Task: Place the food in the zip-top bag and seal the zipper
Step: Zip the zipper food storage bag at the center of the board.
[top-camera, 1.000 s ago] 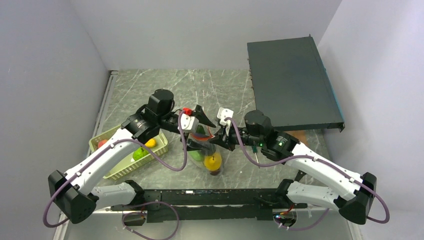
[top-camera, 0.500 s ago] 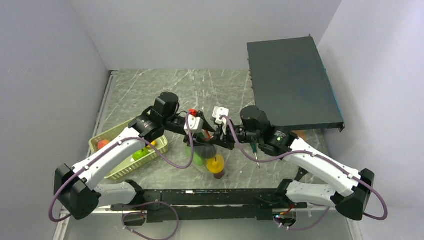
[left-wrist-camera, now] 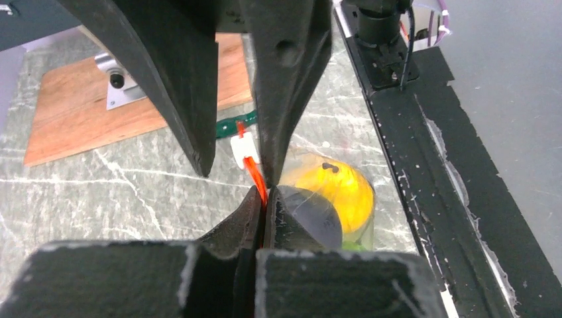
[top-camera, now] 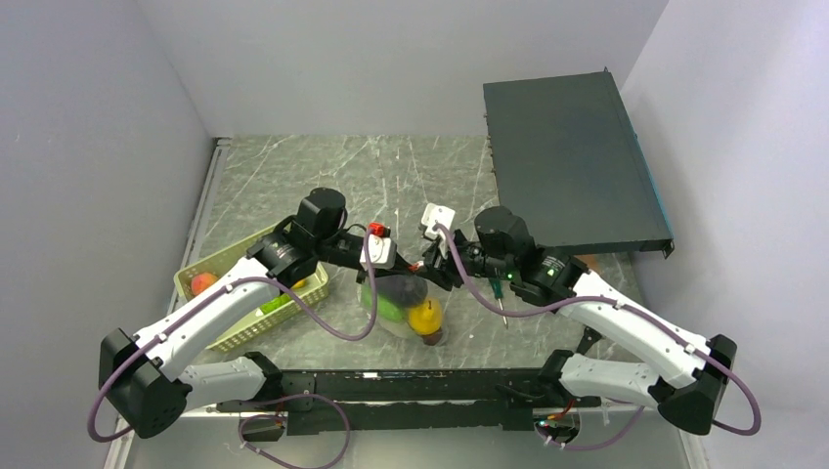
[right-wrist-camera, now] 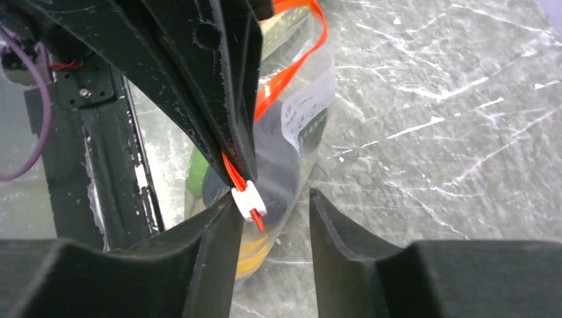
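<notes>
The zip-top bag (top-camera: pixel 403 311) is held up between the two arms, with yellow food (top-camera: pixel 426 317), green food (top-camera: pixel 390 308) and a dark purple piece (left-wrist-camera: pixel 310 217) inside. My left gripper (left-wrist-camera: pixel 263 196) is shut on the red-orange zipper (left-wrist-camera: pixel 255 173) at the bag's mouth. The white slider (right-wrist-camera: pixel 248 201) sits on the strip just beyond it. My right gripper (right-wrist-camera: pixel 272 199) is open. The slider rests against the inner face of one of its fingers (right-wrist-camera: pixel 215 232) and is not pinched. In the top view both grippers (top-camera: pixel 409 271) (top-camera: pixel 432 275) meet over the bag's mouth.
A light green basket (top-camera: pixel 227 330) at the left holds more toy food (top-camera: pixel 203 283). A green-handled screwdriver (top-camera: pixel 499 294) lies right of the bag. A dark flat box (top-camera: pixel 572 161) fills the back right, with a wooden board (left-wrist-camera: pixel 99 109) near it. The black base rail (left-wrist-camera: pixel 424 172) runs along the near edge.
My left gripper has shut on the zipper strip. My right gripper has opened and let go of the slider end. The bag now hangs slightly farther right.
</notes>
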Tool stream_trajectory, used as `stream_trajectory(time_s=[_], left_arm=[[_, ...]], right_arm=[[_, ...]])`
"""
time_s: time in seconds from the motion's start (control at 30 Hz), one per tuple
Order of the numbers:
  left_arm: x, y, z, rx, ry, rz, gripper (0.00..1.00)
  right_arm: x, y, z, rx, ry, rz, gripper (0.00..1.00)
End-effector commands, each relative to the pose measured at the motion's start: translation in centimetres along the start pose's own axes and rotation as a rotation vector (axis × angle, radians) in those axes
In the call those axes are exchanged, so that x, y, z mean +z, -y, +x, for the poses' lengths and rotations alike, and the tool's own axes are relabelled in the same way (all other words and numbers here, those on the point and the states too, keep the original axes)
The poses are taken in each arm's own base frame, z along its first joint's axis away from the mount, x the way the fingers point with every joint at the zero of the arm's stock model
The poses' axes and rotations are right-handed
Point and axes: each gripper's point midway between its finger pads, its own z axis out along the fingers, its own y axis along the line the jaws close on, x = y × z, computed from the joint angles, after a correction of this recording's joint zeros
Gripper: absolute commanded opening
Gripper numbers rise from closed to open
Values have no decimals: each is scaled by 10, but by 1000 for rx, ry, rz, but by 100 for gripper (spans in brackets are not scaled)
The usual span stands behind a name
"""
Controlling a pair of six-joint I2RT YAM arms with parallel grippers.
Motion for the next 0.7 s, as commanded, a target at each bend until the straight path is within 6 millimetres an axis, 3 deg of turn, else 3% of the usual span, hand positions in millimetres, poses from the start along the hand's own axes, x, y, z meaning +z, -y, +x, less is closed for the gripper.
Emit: stream_trajectory(time_s=[0.0,0.13,0.37,0.43,0.67], left_arm=[[-5,-10,-6,71,3,-51,0],[-7,-9,-9,73,4,-50,0],[-8,-7,-13,80,20,-55,0],[-9,-4,-18,81,30,-39,0],[-15,9,-26,115,68,-21,0]], right_arm=[[-9,1,-16,29,109,34,51],[-6,-1,-6,84,176,40,67],[-2,-12,-3,137,238,-33,68],[1,-11,-5,137,257,-35,65],[0,-3,-15,159,326,-8,33]])
